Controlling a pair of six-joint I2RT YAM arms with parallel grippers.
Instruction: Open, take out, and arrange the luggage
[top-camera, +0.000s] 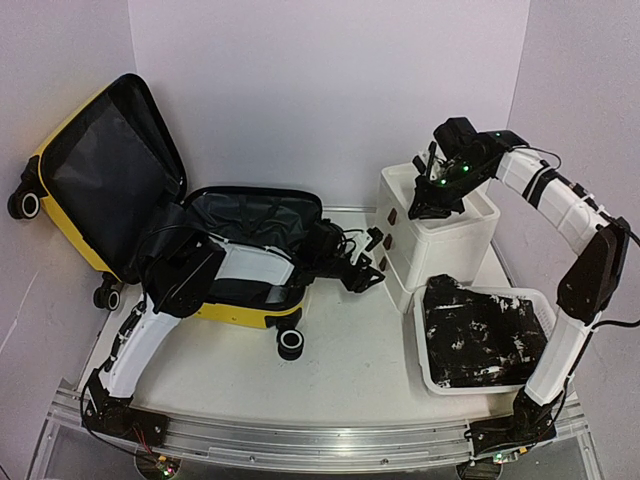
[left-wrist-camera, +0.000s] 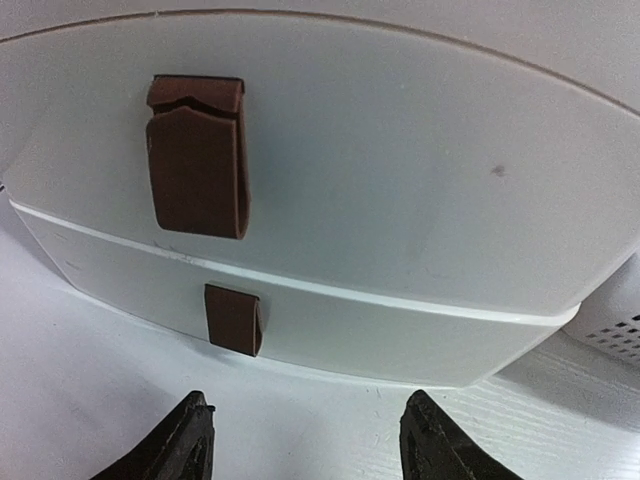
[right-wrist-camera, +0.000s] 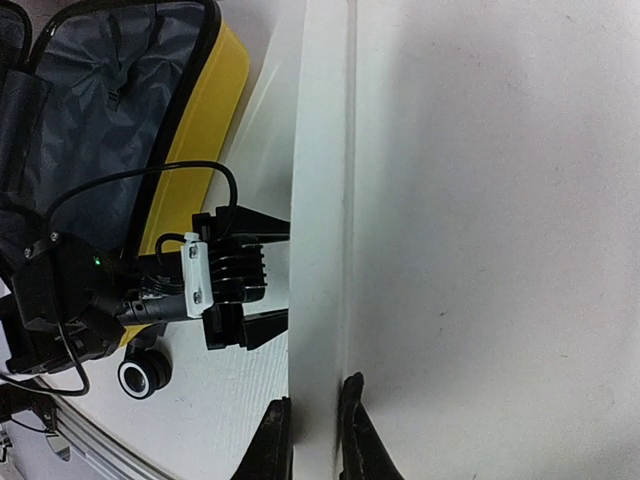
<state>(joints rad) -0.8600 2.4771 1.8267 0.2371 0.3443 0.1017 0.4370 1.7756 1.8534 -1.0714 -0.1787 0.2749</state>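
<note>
Right wrist: claw on cab. rim

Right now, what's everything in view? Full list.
luggage: one, yellow with dark lining, left of table, open
cabinet: one, white, right of centre
drawer handles: two up close, brown, cabinet front
basket: one, white perforated, near right, beside cabinet
cloth: one, black with white marks, in basket
table: one, white, under everything
left end effector: one, black, open, facing the drawer handles
right end effector: one, black, closed on cabinet's top rim
</note>
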